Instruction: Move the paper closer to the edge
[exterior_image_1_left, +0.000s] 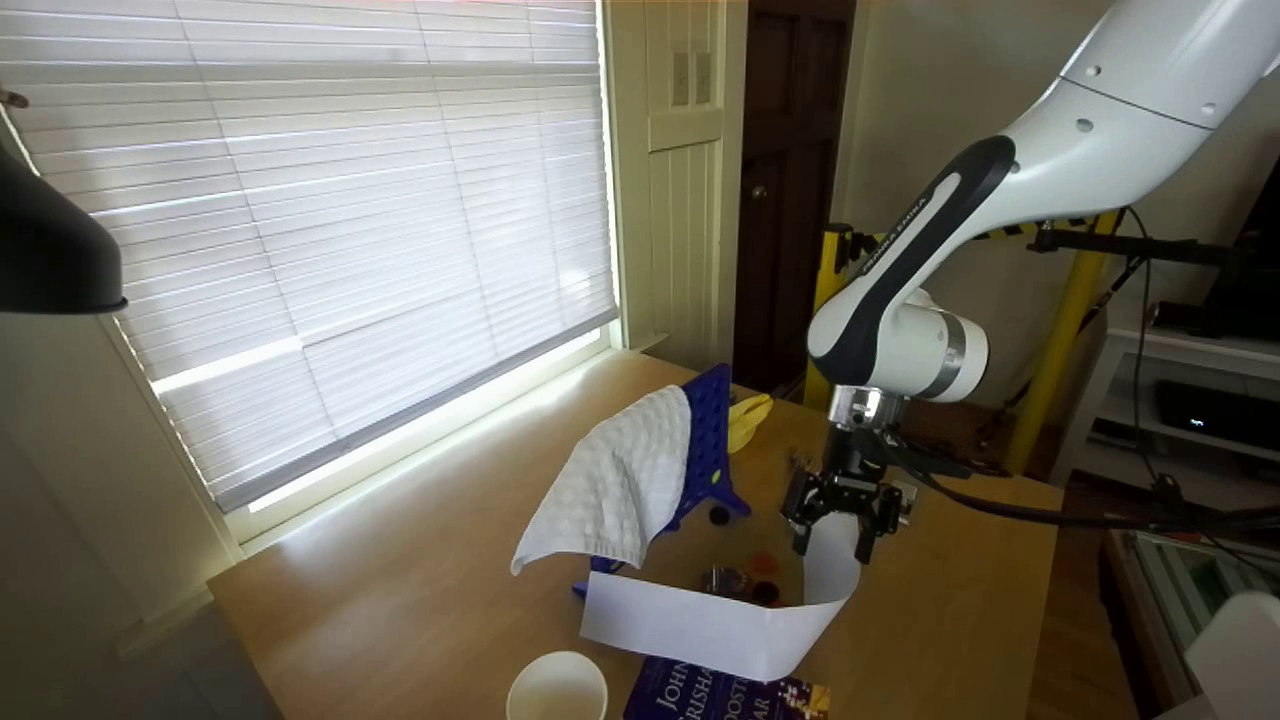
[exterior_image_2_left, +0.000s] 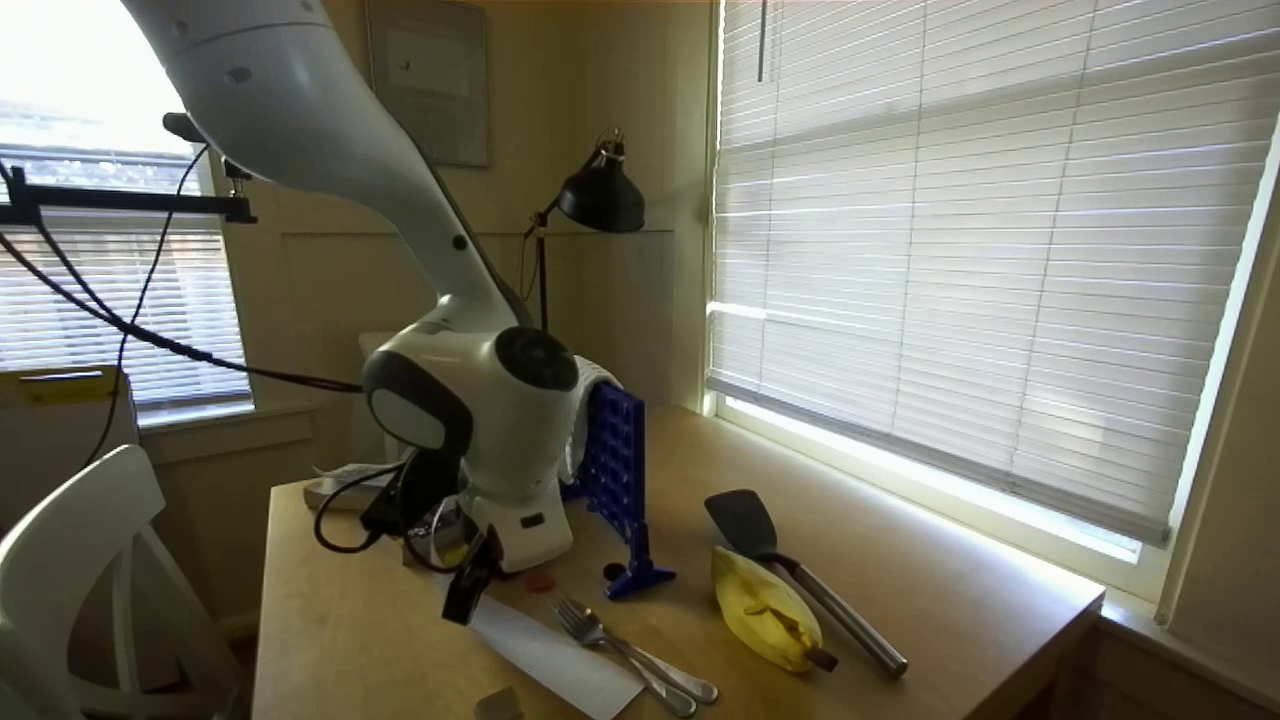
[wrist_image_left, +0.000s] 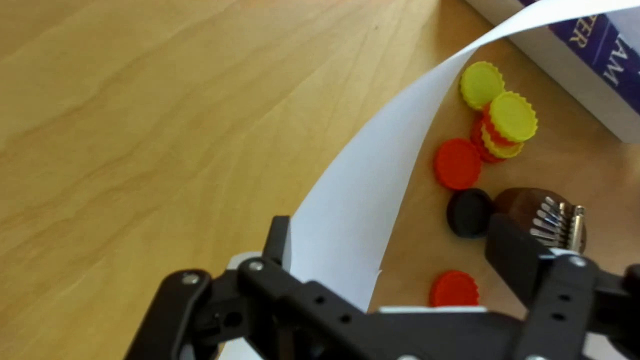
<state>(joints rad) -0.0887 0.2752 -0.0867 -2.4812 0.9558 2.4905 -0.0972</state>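
One each: paper (exterior_image_1_left: 690, 620), book (exterior_image_1_left: 730, 697), cup (exterior_image_1_left: 556, 688), spatula (exterior_image_2_left: 812, 588)

In the wrist view, the black two-fingered pincer (wrist_image_left: 393, 250) hides part of the long white paper strip (wrist_image_left: 360, 195), and the view's edge cuts off the strip's far end. The pincer covers a bit of a rounded brown-and-silver thumb piano (wrist_image_left: 520, 201). In an exterior view, a round white cup (exterior_image_1_left: 557, 688), down and left of the pincer, is cut off. In an exterior view, a flat grey thing (exterior_image_2_left: 500, 705) below the pincer shows too little to name.
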